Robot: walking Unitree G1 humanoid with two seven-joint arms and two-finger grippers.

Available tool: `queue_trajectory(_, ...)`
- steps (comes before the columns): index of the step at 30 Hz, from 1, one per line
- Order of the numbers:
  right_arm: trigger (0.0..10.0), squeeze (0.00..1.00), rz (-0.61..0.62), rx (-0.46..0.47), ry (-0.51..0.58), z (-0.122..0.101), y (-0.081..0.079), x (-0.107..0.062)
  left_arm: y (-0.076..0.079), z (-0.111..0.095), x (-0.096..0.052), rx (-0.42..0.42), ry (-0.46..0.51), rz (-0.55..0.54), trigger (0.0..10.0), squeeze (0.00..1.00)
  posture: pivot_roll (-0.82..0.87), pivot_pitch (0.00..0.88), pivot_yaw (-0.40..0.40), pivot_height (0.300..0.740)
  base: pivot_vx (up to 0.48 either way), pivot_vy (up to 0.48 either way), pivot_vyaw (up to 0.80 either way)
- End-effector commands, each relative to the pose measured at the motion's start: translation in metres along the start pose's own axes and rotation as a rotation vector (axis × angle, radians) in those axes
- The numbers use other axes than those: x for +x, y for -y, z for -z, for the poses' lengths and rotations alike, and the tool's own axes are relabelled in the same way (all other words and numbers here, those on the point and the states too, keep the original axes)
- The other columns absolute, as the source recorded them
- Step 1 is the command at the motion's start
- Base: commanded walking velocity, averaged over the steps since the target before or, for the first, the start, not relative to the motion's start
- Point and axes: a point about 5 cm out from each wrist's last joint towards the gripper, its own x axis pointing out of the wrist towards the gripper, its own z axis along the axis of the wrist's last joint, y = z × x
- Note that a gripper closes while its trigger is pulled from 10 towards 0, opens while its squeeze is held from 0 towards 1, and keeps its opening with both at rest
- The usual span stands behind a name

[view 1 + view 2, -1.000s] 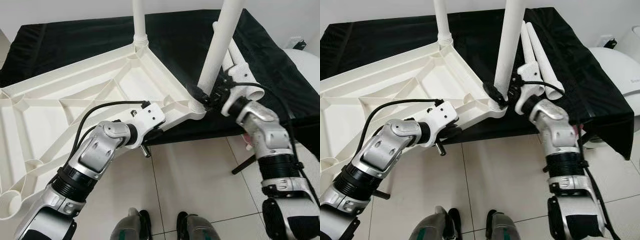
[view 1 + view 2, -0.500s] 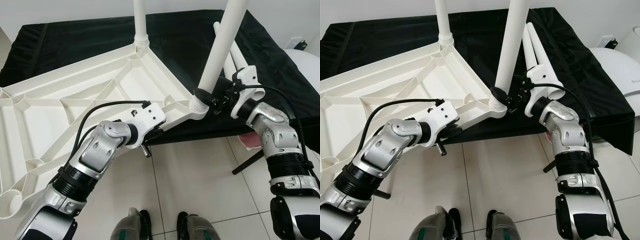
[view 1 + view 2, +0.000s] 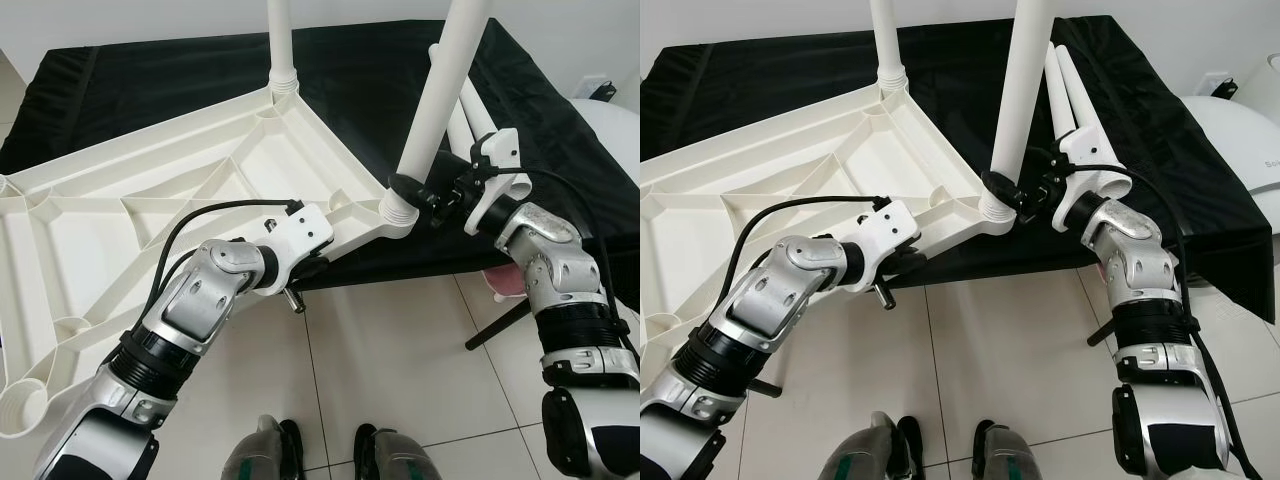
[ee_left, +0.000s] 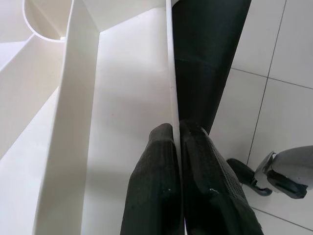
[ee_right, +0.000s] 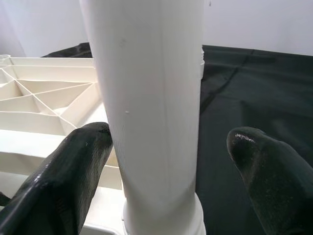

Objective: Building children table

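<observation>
The white plastic tabletop (image 3: 150, 210) lies upside down, its ribbed underside up, with its far part on the black cloth (image 3: 150, 80) and its near-right edge hanging over the tiled floor (image 3: 390, 370). At its right corner a white leg (image 3: 435, 100) stands in the corner socket (image 3: 397, 210), leaning a little to the right, and a second leg (image 3: 279, 40) stands already in the far corner. Two more spare legs (image 3: 1080, 110) lie on the cloth just behind the right arm. The step in hand seems to be the seating of the right corner leg; I think the next move calls for a new grip on it and a turn or push until it sits straight in the socket. The right claw (image 5: 166, 147) is around the base of this leg with its fingers (image 5: 73, 166) apart: one finger is at the leg's side, perhaps just touching, the other is well clear, so it holds nothing firmly. The left claw (image 4: 176, 142) is clamped on the thin near-right edge wall of the tabletop, one finger on each side, and steadies it. Near the floor, the robot's own feet (image 3: 320, 455) are visible.
</observation>
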Motion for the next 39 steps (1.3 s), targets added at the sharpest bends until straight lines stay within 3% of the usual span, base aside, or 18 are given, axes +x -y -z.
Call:
queue_trajectory(1,10.0,0.00,-0.006,0.000,0.016,-0.0024,0.0010,0.0004,-0.0055,0.0017,-0.0013,0.019,-0.024,-0.067,10.0,0.00,-0.09,0.180,0.044,0.740,0.000,0.000,0.00)
queue_trajectory(20,10.0,0.00,0.003,0.019,0.031,-0.0008,0.0019,0.0005,-0.0031,0.0004,0.0020,0.037,-0.030,-0.058,10.0,0.00,-0.09,0.178,0.047,0.740,0.000,0.000,0.00)
queue_trajectory(21,0.0,0.00,0.004,0.018,0.032,-0.0011,0.0021,0.0007,-0.0028,0.0002,0.0019,0.039,-0.029,-0.057,10.0,0.00,-0.09,0.178,0.047,0.740,0.000,0.000,0.00)
queue_trajectory(23,0.0,0.00,0.005,0.017,0.033,-0.0014,0.0023,0.0008,-0.0026,-0.0001,0.0019,0.040,-0.028,-0.056,10.0,0.00,-0.09,0.178,0.047,0.740,0.000,0.000,0.00)
queue_trajectory(24,2.6,0.00,0.006,0.017,0.033,-0.0015,0.0025,0.0013,-0.0025,-0.0003,0.0018,0.040,-0.027,-0.056,10.0,0.00,-0.09,0.178,0.047,0.740,0.000,0.000,0.00)
queue_trajectory(25,2.6,0.00,0.006,0.017,0.033,-0.0015,0.0025,0.0013,-0.0025,-0.0003,0.0018,0.040,-0.027,-0.056,10.0,0.00,-0.09,0.178,0.047,0.740,0.000,0.000,0.00)
queue_trajectory(26,10.0,0.00,0.008,0.020,0.033,-0.0015,0.0027,0.0019,-0.0023,-0.0004,0.0018,0.042,-0.026,-0.055,10.0,0.00,-0.09,0.170,0.044,0.740,0.000,0.000,0.00)
queue_trajectory(36,10.0,0.00,0.005,0.027,0.043,-0.0012,-0.0016,0.0089,-0.0022,-0.0010,0.0006,0.045,-0.022,-0.057,10.0,0.00,-0.09,0.163,0.040,0.740,0.000,0.000,0.00)
queue_trajectory(37,0.0,0.00,0.006,0.037,0.047,-0.0009,-0.0021,0.0091,-0.0019,-0.0009,0.0005,0.046,-0.022,-0.057,10.0,0.00,-0.09,0.158,0.039,0.740,0.000,0.000,0.00)
queue_trajectory(39,0.0,0.00,0.007,0.044,0.049,-0.0007,-0.0023,0.0092,-0.0016,-0.0008,0.0005,0.047,-0.022,-0.056,10.0,0.00,-0.09,0.158,0.039,0.740,0.000,0.000,0.00)
